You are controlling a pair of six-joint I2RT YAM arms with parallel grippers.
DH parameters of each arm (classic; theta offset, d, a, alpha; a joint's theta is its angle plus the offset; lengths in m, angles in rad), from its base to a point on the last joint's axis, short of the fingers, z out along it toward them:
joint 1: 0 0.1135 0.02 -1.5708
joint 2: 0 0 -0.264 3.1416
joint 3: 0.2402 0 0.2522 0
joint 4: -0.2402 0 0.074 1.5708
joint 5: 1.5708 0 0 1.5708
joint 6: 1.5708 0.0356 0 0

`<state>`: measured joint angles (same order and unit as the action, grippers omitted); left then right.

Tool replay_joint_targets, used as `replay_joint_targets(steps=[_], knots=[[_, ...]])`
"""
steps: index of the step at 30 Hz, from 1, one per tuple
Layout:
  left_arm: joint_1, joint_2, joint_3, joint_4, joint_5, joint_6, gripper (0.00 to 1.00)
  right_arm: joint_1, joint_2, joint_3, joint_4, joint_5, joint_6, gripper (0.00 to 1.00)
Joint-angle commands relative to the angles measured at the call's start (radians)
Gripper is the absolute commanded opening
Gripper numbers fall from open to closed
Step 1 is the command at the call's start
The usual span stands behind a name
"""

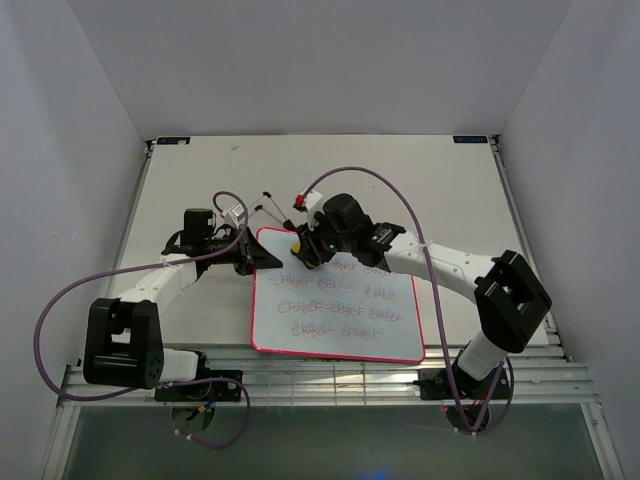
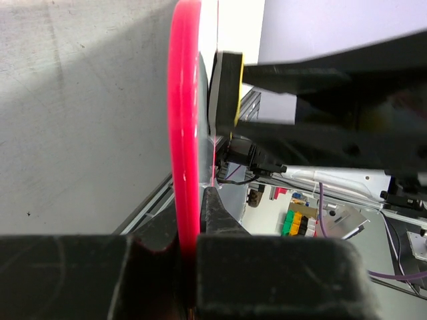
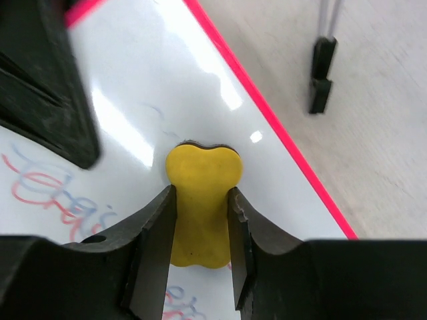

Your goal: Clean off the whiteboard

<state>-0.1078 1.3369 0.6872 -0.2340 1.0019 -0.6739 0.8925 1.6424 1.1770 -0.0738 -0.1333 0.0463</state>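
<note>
The whiteboard is held up off the table, tilted, pink-framed, with rows of red and blue scribbles across its middle and lower part. My left gripper is shut on its pink frame at the far left corner; the rim runs between the jaws of the left gripper. My right gripper is shut on a yellow eraser, which presses face down on the whiteboard near that corner. Scribbles remain beside and below the eraser. The eraser shows edge-on in the left wrist view.
Small black clips on thin wires stick out from my left wrist, and a red-tipped piece is on my right wrist; one clip shows beside the frame. White enclosure walls stand on three sides. A metal rail runs along the near edge.
</note>
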Motion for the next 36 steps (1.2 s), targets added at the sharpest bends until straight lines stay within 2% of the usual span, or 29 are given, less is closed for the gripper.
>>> replay_joint_targets(steps=[1,4,10,15,18,23,32,36], knots=[[-0.01,-0.033,0.02,0.067,-0.091,0.108,0.0,-0.035,0.002,-0.105,-0.139,0.078,-0.011,0.23],[-0.01,-0.035,0.02,0.067,-0.088,0.111,0.0,-0.03,-0.003,-0.079,-0.135,0.019,0.006,0.24],[-0.01,-0.035,0.012,0.071,-0.074,0.112,0.0,0.037,0.091,0.096,-0.052,-0.123,0.069,0.25],[-0.01,-0.028,0.014,0.079,-0.057,0.114,0.0,0.109,0.223,0.327,-0.108,-0.146,0.052,0.25],[-0.01,-0.03,0.014,0.079,-0.055,0.112,0.0,0.118,0.266,0.374,-0.147,-0.118,0.032,0.25],[-0.01,-0.038,0.012,0.079,-0.06,0.111,0.0,0.066,0.218,0.219,-0.139,-0.051,0.039,0.25],[-0.007,-0.053,0.012,0.085,-0.083,0.096,0.0,-0.102,0.021,-0.189,-0.103,0.037,0.064,0.24],[0.005,-0.073,0.009,0.081,-0.111,0.092,0.0,-0.138,-0.081,-0.292,-0.101,0.061,0.076,0.25]])
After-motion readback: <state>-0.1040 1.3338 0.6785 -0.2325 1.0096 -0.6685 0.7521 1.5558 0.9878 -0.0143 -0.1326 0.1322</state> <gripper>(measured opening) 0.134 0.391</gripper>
